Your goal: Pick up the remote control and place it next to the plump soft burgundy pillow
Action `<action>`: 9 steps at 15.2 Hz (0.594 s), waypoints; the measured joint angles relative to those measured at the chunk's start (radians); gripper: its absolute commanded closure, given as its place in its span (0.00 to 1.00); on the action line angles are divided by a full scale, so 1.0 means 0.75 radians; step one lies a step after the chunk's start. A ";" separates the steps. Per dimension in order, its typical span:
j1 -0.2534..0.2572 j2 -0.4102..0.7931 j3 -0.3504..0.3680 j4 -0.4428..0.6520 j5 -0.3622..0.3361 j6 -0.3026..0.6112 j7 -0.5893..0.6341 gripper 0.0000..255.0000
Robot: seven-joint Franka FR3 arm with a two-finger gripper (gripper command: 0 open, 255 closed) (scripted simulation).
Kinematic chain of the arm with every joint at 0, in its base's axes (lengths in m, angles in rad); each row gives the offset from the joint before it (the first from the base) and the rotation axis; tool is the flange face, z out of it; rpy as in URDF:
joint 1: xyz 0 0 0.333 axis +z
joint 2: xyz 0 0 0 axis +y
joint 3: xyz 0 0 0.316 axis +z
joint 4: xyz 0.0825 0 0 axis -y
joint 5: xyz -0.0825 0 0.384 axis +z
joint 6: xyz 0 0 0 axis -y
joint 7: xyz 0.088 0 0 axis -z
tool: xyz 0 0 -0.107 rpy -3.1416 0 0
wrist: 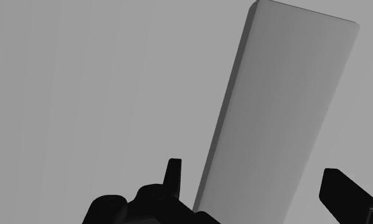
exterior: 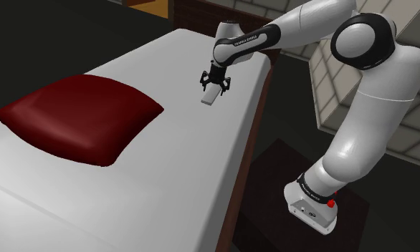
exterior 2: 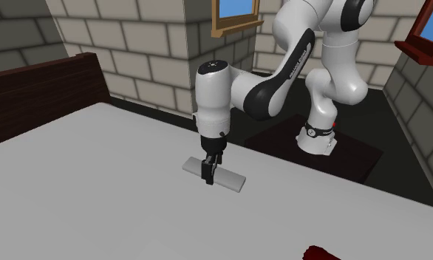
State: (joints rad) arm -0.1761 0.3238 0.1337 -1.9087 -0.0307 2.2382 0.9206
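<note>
Remote (exterior 2: 230, 179) lies flat on the bed (exterior 2: 97, 170), well apart from the burgundy pillow (exterior: 79, 118); your pincer (exterior 2: 208, 177) straddles it, fingers apart, not touching. Likely lined up so you clamp its narrow width.

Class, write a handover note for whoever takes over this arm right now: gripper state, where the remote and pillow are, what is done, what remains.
Gripper: open, straddling the middle of the remote, fingers either side, not touching it.
Remote: plain grey slab lying flat on the bed, apart from the burgundy pillow.
Done: approach and alignment.
Left: close on the remote, lift, carry, set down beside the pillow.
</note>
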 measured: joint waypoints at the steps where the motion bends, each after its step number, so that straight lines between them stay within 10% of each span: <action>1: 0.000 0.000 0.000 0.000 0.000 0.000 0.000 0.00; 2: 0.000 0.000 0.000 0.000 0.000 0.000 0.000 1.00; 9: 0.000 -0.001 0.000 0.000 0.000 0.000 0.000 1.00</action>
State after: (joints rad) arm -0.1761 0.3234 0.1337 -1.9084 -0.0305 2.2380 0.9208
